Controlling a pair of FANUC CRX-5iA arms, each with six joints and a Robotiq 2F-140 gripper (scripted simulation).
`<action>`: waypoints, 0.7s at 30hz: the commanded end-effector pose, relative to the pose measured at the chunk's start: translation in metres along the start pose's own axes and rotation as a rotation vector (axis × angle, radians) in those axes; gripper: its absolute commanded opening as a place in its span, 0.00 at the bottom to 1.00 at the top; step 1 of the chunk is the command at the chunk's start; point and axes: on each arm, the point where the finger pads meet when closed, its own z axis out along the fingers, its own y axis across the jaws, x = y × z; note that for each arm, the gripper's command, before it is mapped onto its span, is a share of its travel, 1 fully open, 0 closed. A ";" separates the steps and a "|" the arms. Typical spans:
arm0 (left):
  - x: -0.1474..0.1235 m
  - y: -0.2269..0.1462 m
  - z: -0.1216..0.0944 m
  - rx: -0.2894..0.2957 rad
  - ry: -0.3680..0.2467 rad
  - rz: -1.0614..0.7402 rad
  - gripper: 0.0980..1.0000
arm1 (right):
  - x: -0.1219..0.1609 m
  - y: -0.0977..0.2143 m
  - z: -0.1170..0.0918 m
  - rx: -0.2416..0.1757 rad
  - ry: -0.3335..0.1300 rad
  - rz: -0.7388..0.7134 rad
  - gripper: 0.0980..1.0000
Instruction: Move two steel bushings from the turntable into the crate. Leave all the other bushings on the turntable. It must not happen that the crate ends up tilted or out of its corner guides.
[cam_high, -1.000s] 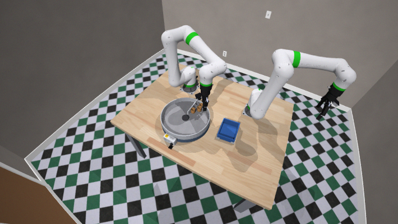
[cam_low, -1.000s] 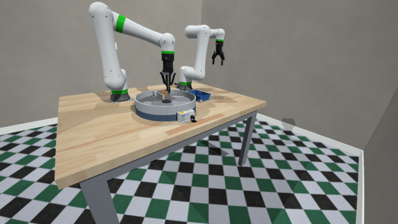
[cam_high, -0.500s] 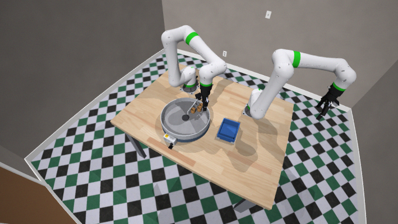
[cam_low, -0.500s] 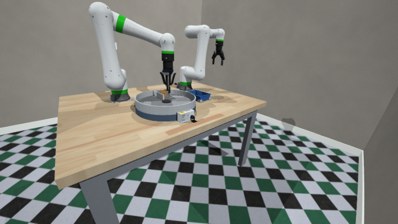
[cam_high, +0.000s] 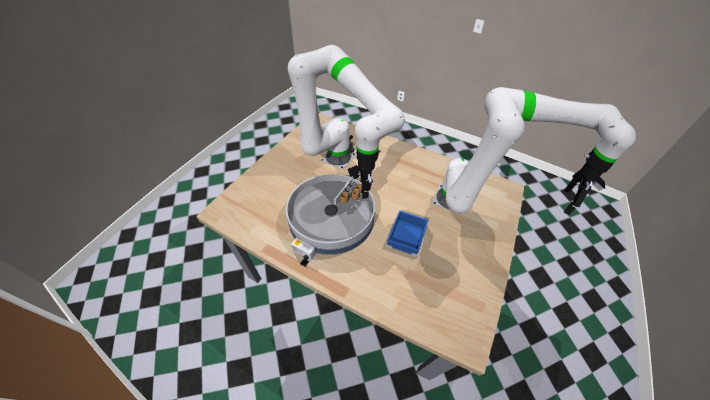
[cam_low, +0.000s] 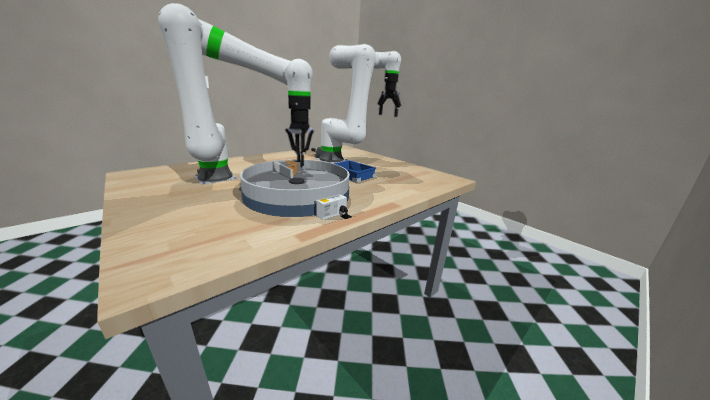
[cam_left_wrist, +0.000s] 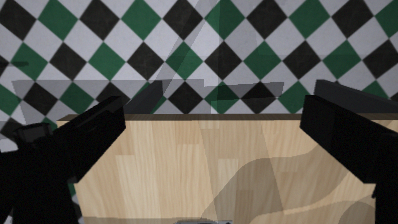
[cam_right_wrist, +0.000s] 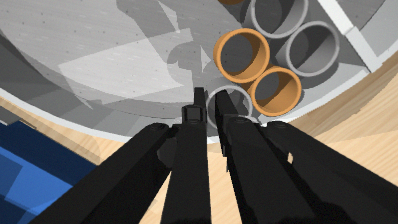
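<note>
Right gripper (cam_high: 366, 194) (cam_low: 301, 164) (cam_right_wrist: 209, 97): clenched on the wall of one steel bushing (cam_right_wrist: 248, 101), at the turntable (cam_high: 310, 220) (cam_low: 265, 183) (cam_right_wrist: 115, 55); left gripper (cam_high: 580, 193) (cam_low: 388, 113) (cam_left_wrist: 215, 112): released, well apart; blue crate (cam_high: 408, 233) (cam_low: 356, 172) (cam_right_wrist: 35, 175): upright on the table (cam_high: 420, 305) (cam_low: 210, 245) (cam_left_wrist: 170, 170), beside the turntable
</note>
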 end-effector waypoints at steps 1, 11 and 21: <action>0.000 0.000 -0.001 0.000 0.002 0.000 1.00 | 0.000 0.000 -0.001 0.001 0.000 0.000 0.00; 0.000 0.000 -0.001 0.000 0.002 0.000 1.00 | 0.000 0.000 -0.011 0.001 0.000 0.000 0.00; 0.000 0.000 -0.001 0.000 0.002 0.000 1.00 | 0.000 0.000 -0.047 0.001 0.000 0.000 0.00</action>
